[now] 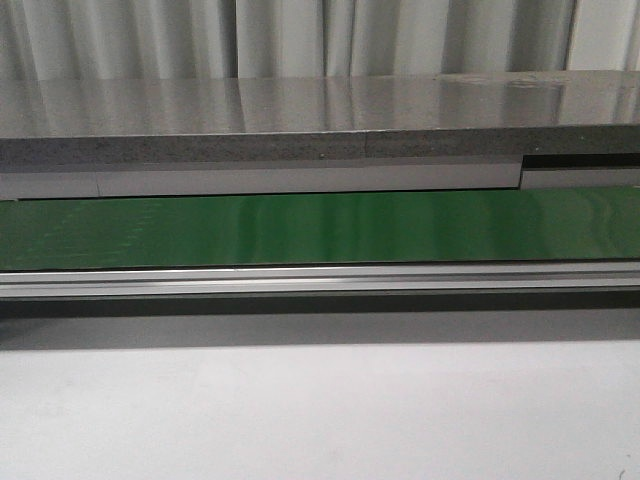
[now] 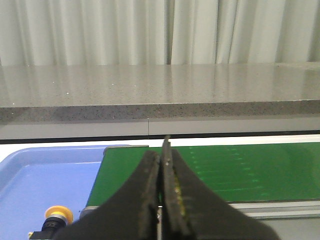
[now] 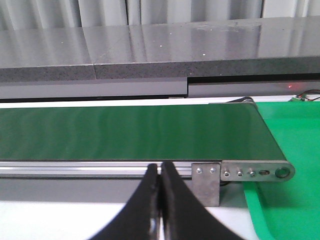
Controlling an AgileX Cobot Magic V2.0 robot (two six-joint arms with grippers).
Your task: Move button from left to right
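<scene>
The button (image 2: 56, 218), a yellow-orange round cap on a black body, lies in the blue tray (image 2: 30, 185) at the left end of the conveyor; only the left wrist view shows it. My left gripper (image 2: 162, 150) is shut with nothing between its black fingers, and it hangs over the near edge of the green belt (image 2: 240, 170), to the right of the button and apart from it. My right gripper (image 3: 160, 167) is also shut and empty, in front of the conveyor rail. Neither gripper appears in the front view.
The green conveyor belt (image 1: 320, 228) runs across the table, with an aluminium rail (image 1: 320, 280) along its near side. A green tray (image 3: 290, 150) sits at the belt's right end. A grey counter (image 1: 300, 120) and curtains stand behind. White tabletop (image 1: 320, 410) lies in front.
</scene>
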